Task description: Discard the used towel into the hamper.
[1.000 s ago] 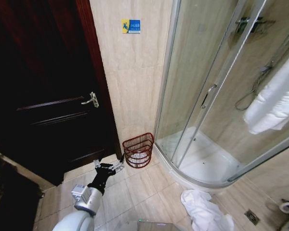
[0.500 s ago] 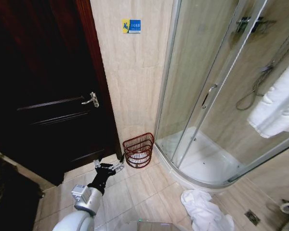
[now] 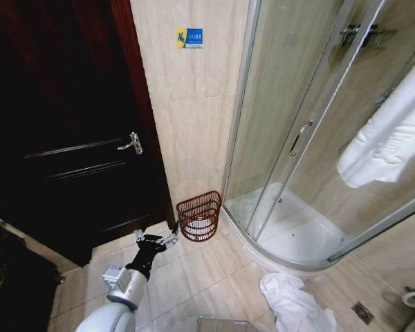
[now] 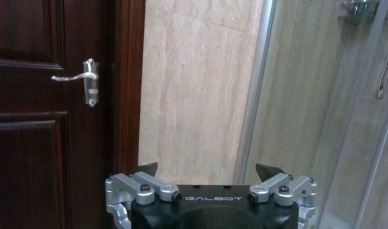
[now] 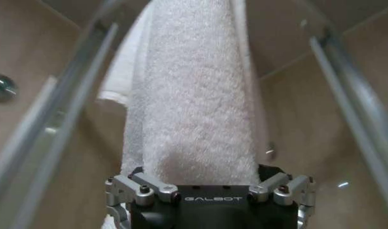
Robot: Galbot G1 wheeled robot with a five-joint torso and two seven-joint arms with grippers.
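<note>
A long white towel hangs in the air at the upper right, in front of the glass shower wall. In the right wrist view the towel runs out from between the fingers of my right gripper, which is open. The hamper, a reddish-brown wire basket, stands on the floor against the tiled wall, between the door and the shower. My left gripper hovers low just left of the hamper, open and holding nothing. The left wrist view shows its fingers spread wide toward the wall.
A dark wooden door with a metal handle is on the left. The curved glass shower enclosure takes up the right side. Another white towel lies crumpled on the floor tiles near the shower's base.
The hanging towel has swung a little to the left. The left arm and the hamper have not moved.
</note>
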